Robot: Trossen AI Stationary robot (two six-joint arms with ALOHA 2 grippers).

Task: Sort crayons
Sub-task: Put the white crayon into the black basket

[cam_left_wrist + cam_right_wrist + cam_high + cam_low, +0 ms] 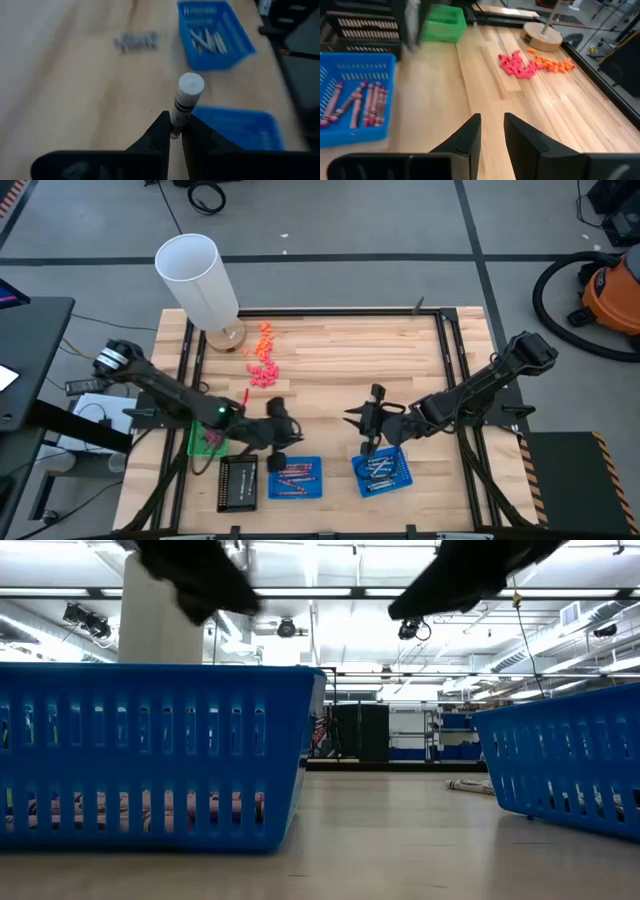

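Left gripper (175, 131) is clenched on a silvery grey crayon (185, 100), held upright above the wooden table (340, 360), near the blue tray of maroon crayons (296, 478). Right gripper (492, 131) hovers with fingers parted and nothing between them, just beside the other blue tray (382, 471), which holds grey crayons. Loose pink pieces (262, 372) and orange pieces (265, 335) lie farther back by the white cylinder (197, 277)
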